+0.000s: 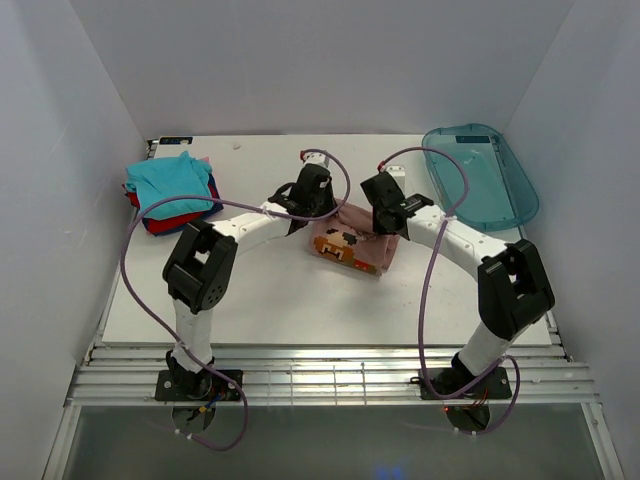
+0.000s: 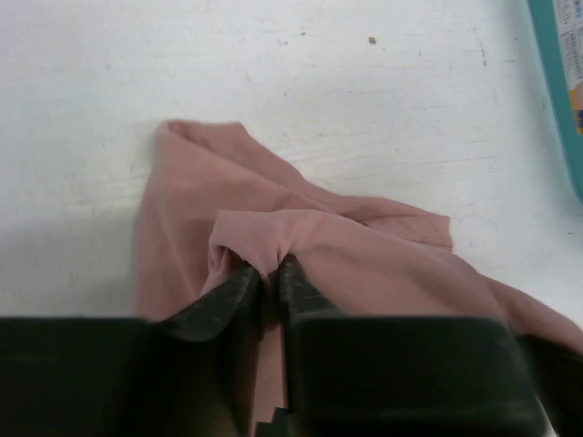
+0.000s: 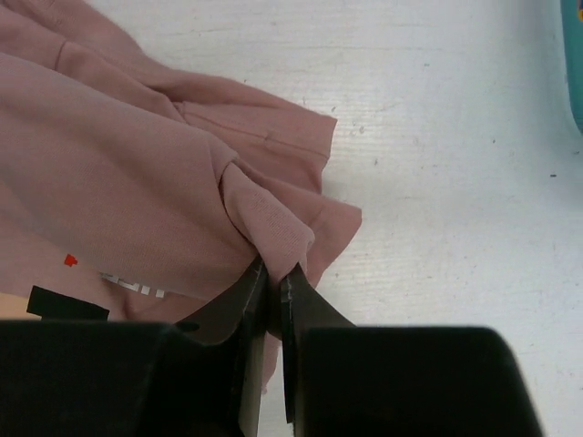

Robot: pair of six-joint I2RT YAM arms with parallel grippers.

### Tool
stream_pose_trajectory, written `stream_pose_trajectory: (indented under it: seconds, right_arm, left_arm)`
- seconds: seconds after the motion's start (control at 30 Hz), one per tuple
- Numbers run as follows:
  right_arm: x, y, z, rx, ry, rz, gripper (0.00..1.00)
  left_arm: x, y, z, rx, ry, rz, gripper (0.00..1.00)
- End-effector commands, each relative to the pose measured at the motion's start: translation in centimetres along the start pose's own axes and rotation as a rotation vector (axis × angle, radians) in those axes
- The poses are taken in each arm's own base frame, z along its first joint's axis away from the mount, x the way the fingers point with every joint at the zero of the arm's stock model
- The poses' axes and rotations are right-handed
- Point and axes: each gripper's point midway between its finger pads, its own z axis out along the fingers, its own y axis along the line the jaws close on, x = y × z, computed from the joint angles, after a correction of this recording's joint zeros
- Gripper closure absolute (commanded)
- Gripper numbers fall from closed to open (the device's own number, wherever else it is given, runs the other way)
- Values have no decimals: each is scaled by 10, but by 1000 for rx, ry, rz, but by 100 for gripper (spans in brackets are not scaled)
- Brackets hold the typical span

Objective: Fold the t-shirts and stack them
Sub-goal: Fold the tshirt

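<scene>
Seen from above, the pink t-shirt (image 1: 352,246) lies bunched between the left gripper (image 1: 316,214) and the right gripper (image 1: 386,230). In the left wrist view, the jaws clamp a pink fold and cloth spreads ahead. In the right wrist view, the jaws pinch another fold, with the shirt mostly to their left.

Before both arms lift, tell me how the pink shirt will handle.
Probably floppy: the pink shirt puckers into a pleat at the left end effector and the right end effector. Likely light: the cloth looks thin. It would probably sag between the two pinches.
</scene>
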Motion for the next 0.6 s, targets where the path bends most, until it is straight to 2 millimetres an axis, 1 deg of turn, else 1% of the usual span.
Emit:
stream_pose_trajectory:
  seconds: [0.0,0.03,0.07,0.1,0.13,0.17,0.2,0.23,0.27,0.3,0.33,0.37,0.4,0.43,0.47,0.5,0.53,0.57]
  right_arm:
    - [-38,-8,5,59,-93,4,86]
    - [-54,-7,2,68,-123,9,78]
    - [-61,-10,0,82,-138,13,62]
    - [-71,-14,-4,111,-162,19,56]
    - [-83,-16,-13,115,-185,31,52]
    - [-90,-18,-19,121,-206,40,46]
    - [-100,-23,-31,129,-243,60,43]
    - [-106,-25,-38,123,-265,72,41]
    - [-110,-23,-42,99,-291,71,40]
    - [-116,-23,-55,63,-324,83,39]
    - [-118,-21,-60,37,-340,87,39]
    - [-113,-15,-61,-6,-337,80,39]
    - [-114,-14,-69,-36,-347,86,39]
    - [-111,-10,-70,-62,-341,84,39]
    - [-102,-2,-69,-118,-321,78,47]
    - [-97,4,-67,-150,-305,73,58]
    - [-90,9,-64,-180,-288,69,70]
    - [-84,16,-61,-214,-266,62,92]
  left_arm:
    - [-48,-19,8,37,-100,41,73]
    - [-51,-15,8,2,-99,48,55]
    - [-57,-13,7,-19,-109,52,35]
    - [-69,-14,1,-30,-133,53,31]
    - [-79,-8,-5,-73,-164,61,28]
    - [-86,-5,-12,-94,-187,62,23]
    - [-100,-5,-29,-104,-227,57,18]
    - [-98,6,-35,-147,-237,71,17]
    - [-99,9,-42,-156,-244,77,17]
    - [-107,9,-56,-154,-267,71,16]
    - [-103,12,-58,-158,-265,75,15]
    - [-90,22,-58,-175,-237,82,14]
    - [-84,26,-59,-178,-224,82,14]
    - [-79,29,-61,-180,-210,78,14]
    - [-63,36,-58,-175,-169,63,14]
    - [-55,39,-57,-169,-148,52,14]
    - [-50,43,-56,-164,-135,42,14]
    - [-45,43,-56,-146,-128,36,14]
